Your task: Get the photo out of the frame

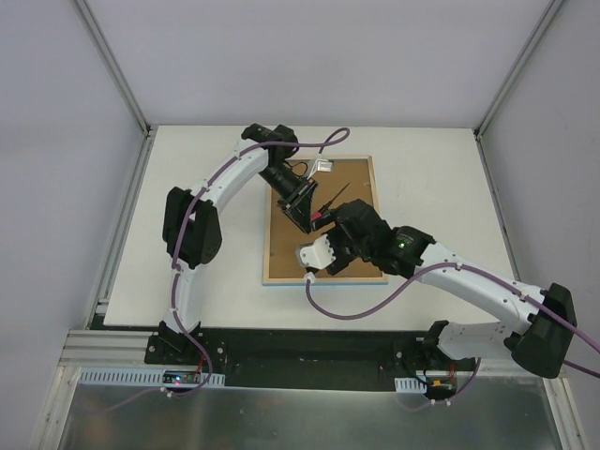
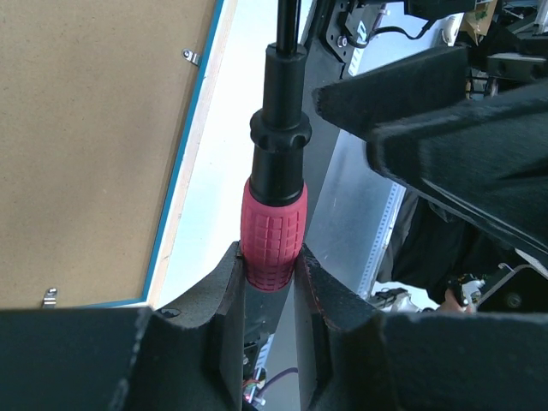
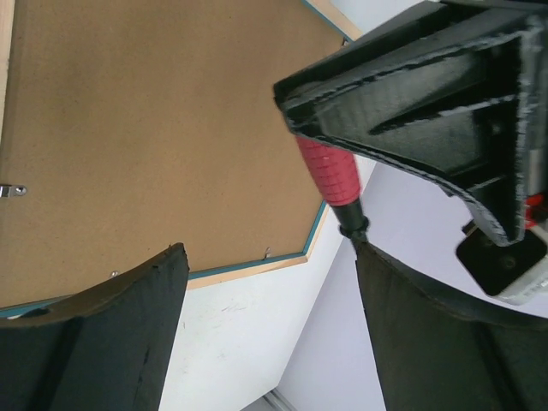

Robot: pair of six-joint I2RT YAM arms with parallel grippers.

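The frame (image 1: 273, 234) lies face down on the table; its pale wood edge and thin turquoise rim show in the left wrist view (image 2: 184, 163) and the right wrist view (image 3: 257, 267). The plain brown backing board (image 1: 352, 183) fills it and hides the photo. Small metal clips (image 2: 190, 56) hold the board at its edges. My left gripper (image 2: 272, 257) is shut on a red-handled tool (image 2: 272, 223) with a black shaft, held above the board's middle (image 1: 317, 216). My right gripper (image 3: 270, 253) is open and empty, hovering over the board's middle, right beside the tool's handle (image 3: 327, 171).
The white table (image 1: 156, 248) has grey walls on three sides. The left arm's small silver wrist camera is above the board near its far edge. Purple cables run along both arms. The two grippers are close together over the frame.
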